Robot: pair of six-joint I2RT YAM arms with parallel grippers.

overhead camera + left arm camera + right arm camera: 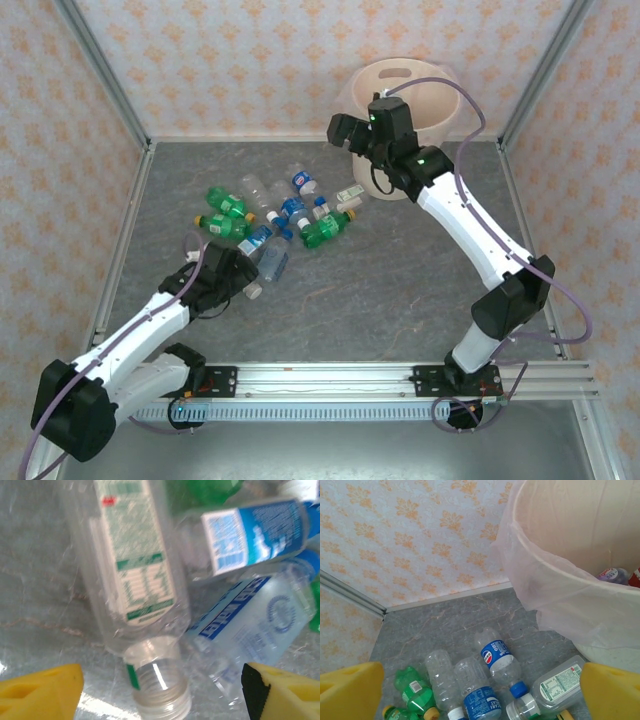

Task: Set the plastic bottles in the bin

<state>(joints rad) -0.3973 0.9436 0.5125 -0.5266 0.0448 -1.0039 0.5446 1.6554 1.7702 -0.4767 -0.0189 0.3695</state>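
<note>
Farthest from the bin, at the near-left edge of the heap, the left gripper is poised low over the tabletop with its jaws spread wide and nothing gripped. Directly ahead of it a clear bottle with a green-and-white label is seen lying flat and uncapped. Its open neck is turned toward the gripper and its body runs away toward the back left. The neck is framed between the two yellow fingertips, so the long axis is judged to lie roughly along the approach and across the closing line, which would suit a pinch at the neck or shoulder. A crushed blue-labelled bottle is pressed against the flank that appears to face the bin, and it may be caught by the finger on that side. Beyond, the other bottles are scattered in a loose cluster between the left gripper and the bin, with green ones mostly on the side away from the bin. Farther on, the right gripper is raised just beside the bin's rim on the heap side, its jaws wide and empty. A thin liner is draped over the rim, and some bottles can be made out inside. The clear bottle is judged to fall to the left arm, which is much the nearer, though the carry to the bin would be long.
</note>
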